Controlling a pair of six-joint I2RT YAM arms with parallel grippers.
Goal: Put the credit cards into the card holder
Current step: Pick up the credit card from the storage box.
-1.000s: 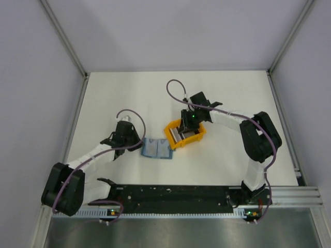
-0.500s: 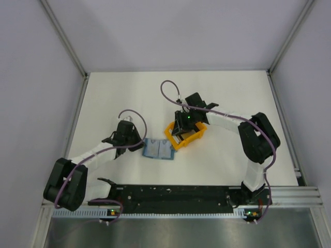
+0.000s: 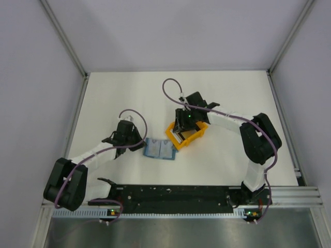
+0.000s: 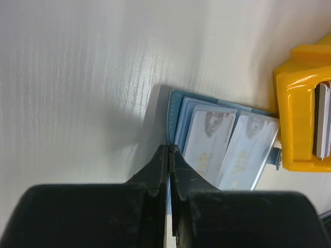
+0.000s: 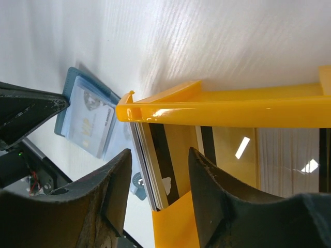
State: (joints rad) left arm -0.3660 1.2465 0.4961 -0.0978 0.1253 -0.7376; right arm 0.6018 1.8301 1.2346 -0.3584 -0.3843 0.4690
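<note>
The teal-blue card holder point(image 3: 159, 150) lies open on the table, and two pale cards point(image 4: 209, 139) sit in its clear pockets. My left gripper point(image 3: 133, 139) is shut on the card holder's left edge point(image 4: 173, 119), its fingertips point(image 4: 169, 151) pressed together. A stack of credit cards point(image 5: 155, 165) stands on edge in the orange rack point(image 3: 187, 135). My right gripper point(image 5: 160, 152) is open and straddles that stack, one finger on each side, not touching the cards. In the right wrist view the card holder point(image 5: 85, 116) lies just beyond the rack.
The orange rack point(image 4: 300, 124) stands right beside the card holder's right edge, with more cards point(image 4: 321, 121) in it. White walls enclose the table on three sides. The arm bases and a black rail point(image 3: 170, 194) run along the near edge.
My right gripper has opened wider and shifted slightly left over the rack's cards. The rack has turned a little. The left gripper and the card holder have stayed put.
</note>
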